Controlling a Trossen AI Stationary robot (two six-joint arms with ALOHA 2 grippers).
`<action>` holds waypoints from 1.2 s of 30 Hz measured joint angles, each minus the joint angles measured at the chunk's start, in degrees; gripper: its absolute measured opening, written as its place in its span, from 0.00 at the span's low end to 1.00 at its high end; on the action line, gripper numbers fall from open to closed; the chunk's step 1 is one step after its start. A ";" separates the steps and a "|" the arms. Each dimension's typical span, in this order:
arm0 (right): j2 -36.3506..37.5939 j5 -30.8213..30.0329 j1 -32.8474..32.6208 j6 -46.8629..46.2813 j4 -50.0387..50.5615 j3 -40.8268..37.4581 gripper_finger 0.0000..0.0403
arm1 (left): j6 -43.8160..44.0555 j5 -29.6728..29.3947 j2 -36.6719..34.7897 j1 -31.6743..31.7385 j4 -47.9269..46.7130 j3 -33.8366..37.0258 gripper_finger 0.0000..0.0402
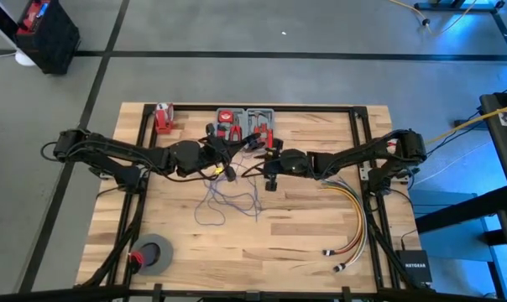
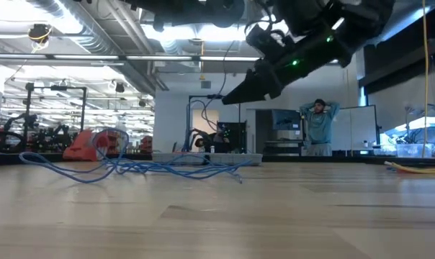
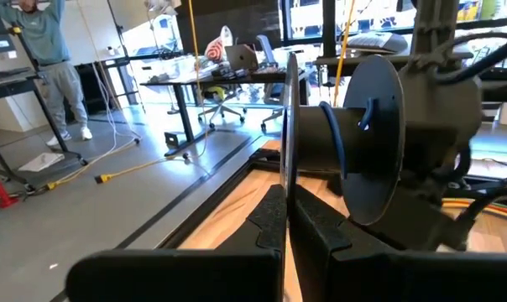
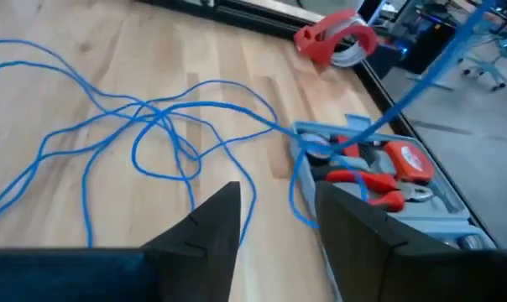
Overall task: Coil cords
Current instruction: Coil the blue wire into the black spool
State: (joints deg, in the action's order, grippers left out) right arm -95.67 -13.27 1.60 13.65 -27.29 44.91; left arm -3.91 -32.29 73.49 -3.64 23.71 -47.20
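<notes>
1. I see the cords [image 1: 224,201] lying as a loose blue tangle on the wooden table [image 1: 262,252], just in front of the 2 grippers and between them; in the low view they sprawl flat with a few loops lifting off the surface.
2. One strand rises taut from the tangle toward the black spool [image 3: 354,147], which the left wrist view shows right ahead of the left gripper [image 3: 285,220].
3. The left gripper's fingers are pressed together, with the spool's thin front disc running down to the seam between them. I judge they pinch that disc, though the contact itself is hard to see.
4. The right gripper [image 4: 274,222] hovers over the tangle near the tool tray [image 4: 405,180], its fingers apart and nothing between them.
5. Handling, as I judge it: the cord is very light, limp and springy, and likely to snag on its own loops or slide out of a loose pinch.
6. I would take hold of 1 single strand close to the spool, clear of the crossings, and keep light tension.
</notes>
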 joint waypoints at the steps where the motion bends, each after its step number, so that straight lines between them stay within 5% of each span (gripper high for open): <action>1: -0.92 0.65 -0.02 0.02 -0.96 0.00 0.39 | -0.15 0.00 0.00 0.00 0.18 0.00 0.00; 9: -6.38 3.32 -0.21 0.45 -8.15 1.78 0.38 | -0.71 0.00 0.00 0.00 0.82 -0.02 0.00; 19: -13.28 10.03 -0.85 -16.76 -8.47 8.46 0.38 | -0.60 0.02 0.00 0.00 0.85 -0.02 0.00; 28: -14.32 9.89 -0.83 -19.04 -8.63 9.73 0.38 | -0.63 0.04 0.00 -0.02 0.71 -0.02 0.00; 31: -14.32 9.87 -0.83 -17.97 -8.62 9.73 0.31 | -0.61 0.07 0.00 -0.01 0.81 -0.02 0.00; 36: -14.30 11.54 -0.89 -16.10 -6.69 9.73 0.05 | -1.09 0.07 0.00 -0.02 1.78 -0.02 0.00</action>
State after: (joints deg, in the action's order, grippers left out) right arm -109.97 -1.72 0.71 -2.45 -33.98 54.63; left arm -5.00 -32.23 73.49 -3.66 25.48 -47.22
